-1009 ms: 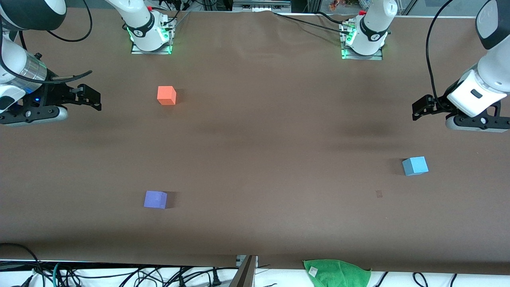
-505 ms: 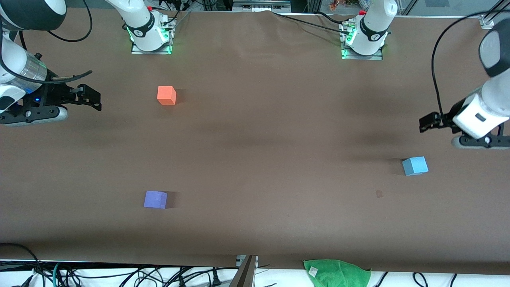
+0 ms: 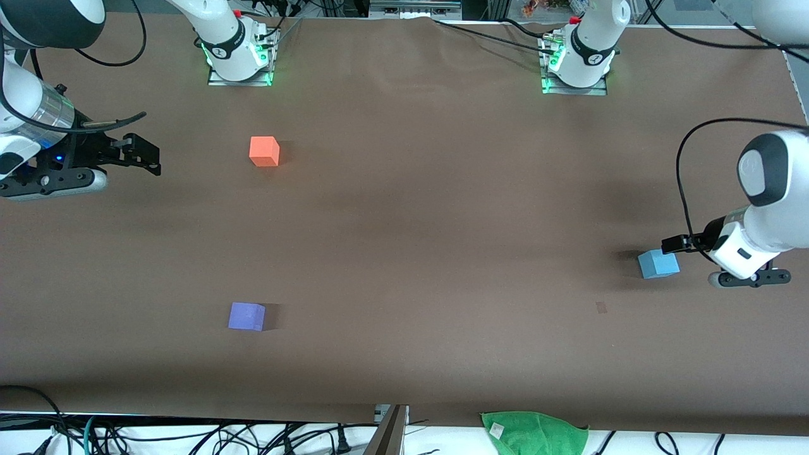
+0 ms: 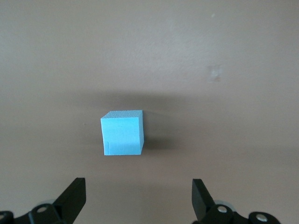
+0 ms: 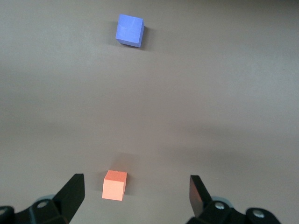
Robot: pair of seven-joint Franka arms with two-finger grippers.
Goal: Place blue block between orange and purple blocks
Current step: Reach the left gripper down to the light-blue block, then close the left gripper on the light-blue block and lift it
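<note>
Jaws wide apart and empty, the left gripper (image 3: 671,242) hangs just beside the blue block (image 3: 658,263), near the table's left-arm edge. The right gripper (image 3: 152,158), also spread and empty, waits at the right-arm edge near the orange block (image 3: 264,151); the purple block (image 3: 246,316) sits nearer the camera edge.

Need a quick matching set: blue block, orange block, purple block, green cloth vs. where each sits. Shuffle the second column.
1. blue block
2. orange block
3. purple block
4. green cloth

A. at the table edge nearest the front camera
B. toward the right arm's end, nearer the robot bases
C. by the open left pincer
D. toward the right arm's end, nearer the front camera than the orange one

Pairs: 1-C, 2-B, 3-D, 4-A
</note>
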